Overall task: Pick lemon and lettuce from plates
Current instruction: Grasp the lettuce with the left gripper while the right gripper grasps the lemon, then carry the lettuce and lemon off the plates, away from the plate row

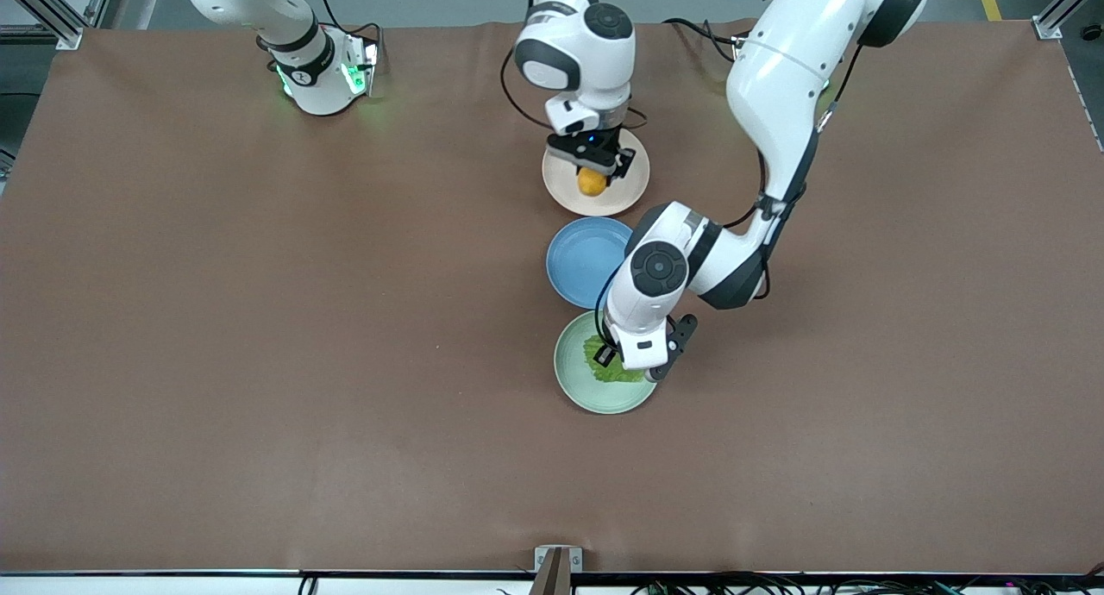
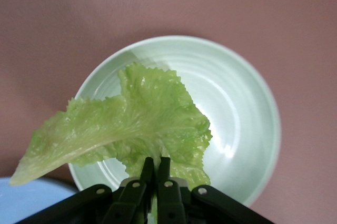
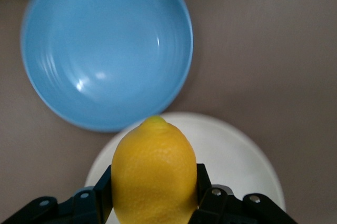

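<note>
The right gripper (image 1: 594, 171) pinches the lemon (image 1: 591, 182) over the beige plate (image 1: 628, 190); the left gripper (image 2: 155, 174) pinches the lettuce (image 2: 131, 126) above the mint plate (image 2: 242, 113); the blue plate (image 1: 582, 263) holds nothing

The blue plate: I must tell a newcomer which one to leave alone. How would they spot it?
Three plates lie in a row at mid-table. The blue plate is the middle one, between the beige plate, over which the right gripper grips the lemon, and the green plate with the lettuce pinched by the left gripper. It alone is blue and bare.
</note>
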You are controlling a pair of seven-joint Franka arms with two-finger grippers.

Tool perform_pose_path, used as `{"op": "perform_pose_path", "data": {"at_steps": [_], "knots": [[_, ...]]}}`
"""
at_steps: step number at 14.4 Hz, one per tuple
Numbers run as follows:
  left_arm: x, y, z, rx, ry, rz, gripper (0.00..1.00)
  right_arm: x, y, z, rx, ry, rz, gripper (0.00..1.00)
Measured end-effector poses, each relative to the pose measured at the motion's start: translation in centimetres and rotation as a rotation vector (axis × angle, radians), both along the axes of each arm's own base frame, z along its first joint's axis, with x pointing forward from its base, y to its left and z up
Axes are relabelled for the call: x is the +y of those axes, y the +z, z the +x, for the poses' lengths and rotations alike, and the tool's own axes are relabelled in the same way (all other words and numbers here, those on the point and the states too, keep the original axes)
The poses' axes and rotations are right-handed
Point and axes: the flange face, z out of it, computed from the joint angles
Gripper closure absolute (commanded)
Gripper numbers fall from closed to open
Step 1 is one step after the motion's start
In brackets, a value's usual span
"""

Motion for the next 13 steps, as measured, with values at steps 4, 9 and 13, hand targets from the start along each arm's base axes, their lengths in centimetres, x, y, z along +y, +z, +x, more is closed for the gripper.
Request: {"op": "perform_pose_path", "data": {"at_steps": [4, 9, 13], "knots": [[2.7, 7.3, 1.5, -0.026, 0.030, -0.016, 1.00, -10.0, 4.3, 9.0, 0.012, 0.105, -0.023, 1.00], [9.6, 12.7, 2.6, 0.063, -0.075, -0.002, 1.00, -28.5, 1.8, 17.9, 0.120, 0.230, -0.075, 1.00], [15.9, 12.8, 1.8, 0.111, -0.236, 0.022, 1.00, -40.9, 0.7, 22.4, 0.167, 0.291, -0.048, 1.00]]}}
